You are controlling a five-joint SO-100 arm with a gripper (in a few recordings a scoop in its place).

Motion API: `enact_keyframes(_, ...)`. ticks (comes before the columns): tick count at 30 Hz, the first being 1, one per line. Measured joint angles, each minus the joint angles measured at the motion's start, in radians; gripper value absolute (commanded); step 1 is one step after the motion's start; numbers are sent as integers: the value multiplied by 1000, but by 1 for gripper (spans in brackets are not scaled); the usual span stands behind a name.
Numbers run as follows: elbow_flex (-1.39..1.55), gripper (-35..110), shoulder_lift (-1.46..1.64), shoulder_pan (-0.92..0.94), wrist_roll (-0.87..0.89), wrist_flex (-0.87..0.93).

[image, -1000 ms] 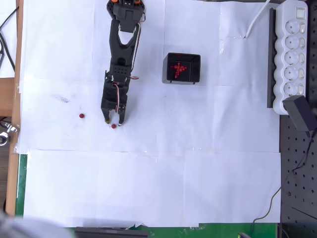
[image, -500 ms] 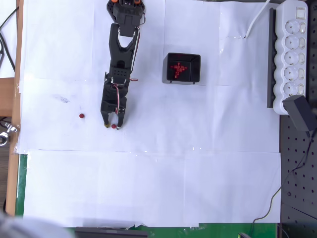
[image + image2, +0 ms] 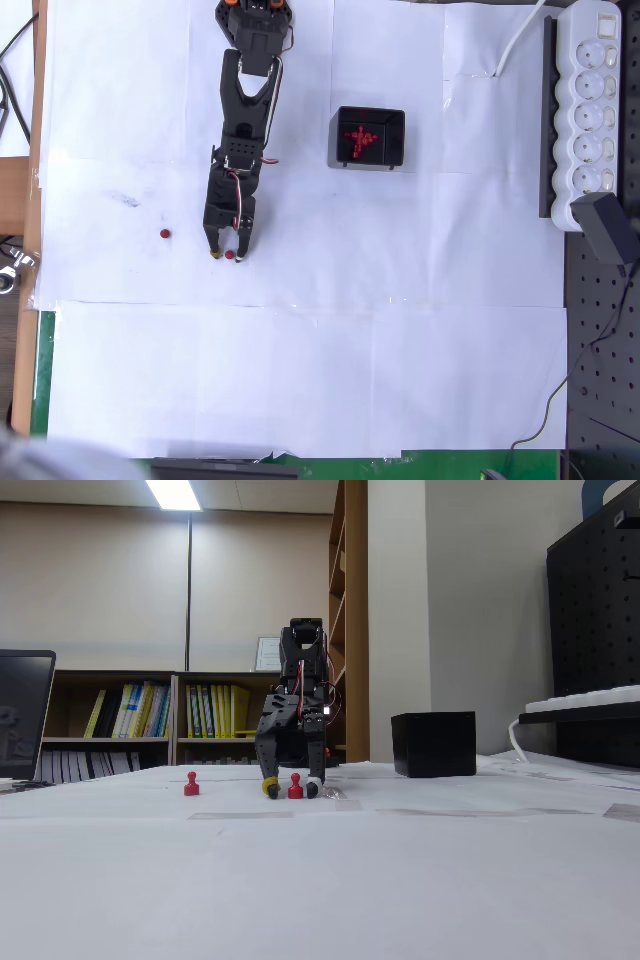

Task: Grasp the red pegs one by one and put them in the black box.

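The table (image 3: 400, 350) is papered white, which makes the small red things easy for me to find. The box (image 3: 367, 138) sits to the right of my arm in the overhead view, well apart from where I work, and a cluster of pegs (image 3: 360, 139) already lies inside it. My pincer (image 3: 228, 254) is down at the paper, its fingers narrowly spread with one peg (image 3: 230, 255) standing between them; in the fixed view (image 3: 295, 786) the tips flank it, low enough to close on its base. I judge it not yet pinched. Another peg (image 3: 165, 234) waits to the left. The fingers are still spread around the peg.
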Motion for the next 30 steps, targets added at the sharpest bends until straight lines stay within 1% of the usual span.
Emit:
enact_keyframes(7, -14, 10, -6, -18, -9, 0)
enact_keyframes(12, -23, 0, -6, -20, -9, -18)
enact_keyframes(19, -25, 0, -18, -20, -25, -17)
enact_keyframes(21, -28, 0, -35, -20, -48, 20)
enact_keyframes(23, -2, 0, -74, -20, -89, 126)
enact_keyframes(25, 72, 0, -121, -20, -147, 310)
enact_keyframes(30, 264, 0, -264, -67, -313, 954)
